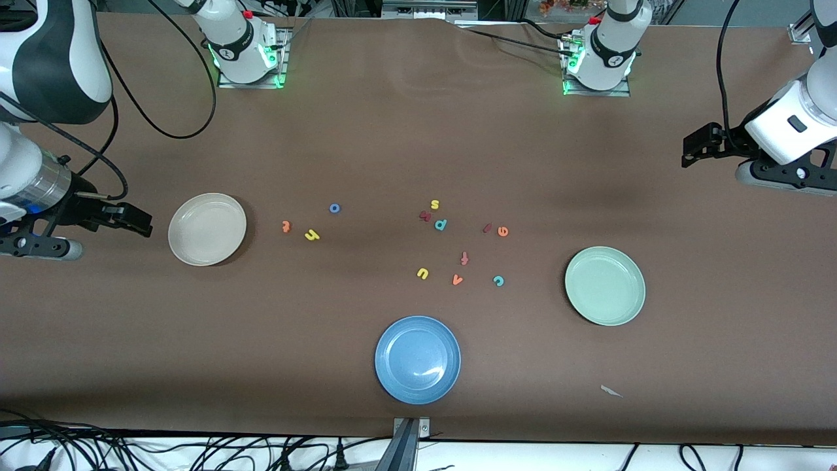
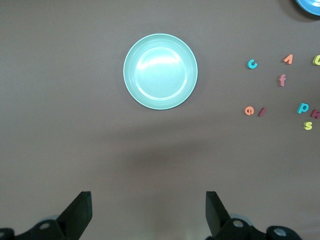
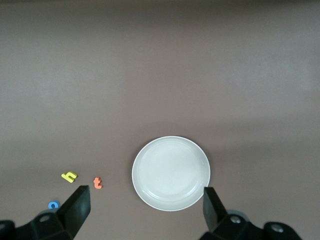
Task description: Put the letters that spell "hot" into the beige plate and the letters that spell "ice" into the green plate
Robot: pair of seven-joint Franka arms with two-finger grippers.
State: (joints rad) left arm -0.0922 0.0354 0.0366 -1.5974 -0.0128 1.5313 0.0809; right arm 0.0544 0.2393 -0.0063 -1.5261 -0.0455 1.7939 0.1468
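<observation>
Brown cloth covering the whole counter (image 1: 418, 131), cables trailing along its near edge, both arm bases standing at the rim farthest from the front camera. Left pincer (image 1: 694, 149) hanging with fingers (image 2: 80, 212) spread wide and empty, over bare cloth at the left arm's end, well apart from the green plate (image 1: 605, 286). Right pincer (image 1: 134, 219) likewise gaping and holding nothing, fingers (image 3: 77, 207) wide apart, hovering just beside the beige plate (image 1: 207, 229) at the right arm's end. Both arms waiting. Lying flat in a loose cluster near the beige plate: yellow "h" (image 1: 312, 235), orange "t" (image 1: 286, 226) between it and the plate, blue "o" (image 1: 334, 208) a little farther from the front camera. Lying nearer the green plate: dark red "i" (image 1: 486, 227), its long axis slanting, just beside orange "e" (image 1: 502, 231); teal "c" (image 1: 498, 280) nearer to the front camera than those two. Both plates sitting empty, rims up. Scattered between the two clusters: yellow "s" (image 1: 435, 204), curved dark red letter (image 1: 425, 216) just beside teal "p" (image 1: 441, 224), reddish "f" (image 1: 464, 258), yellow "u" (image 1: 422, 273), orange "v" (image 1: 457, 280). Blue plate (image 1: 417, 359) resting nearest the front camera, also empty, with a small white scrap (image 1: 611, 391) lying toward the left arm's end of the near edge.
</observation>
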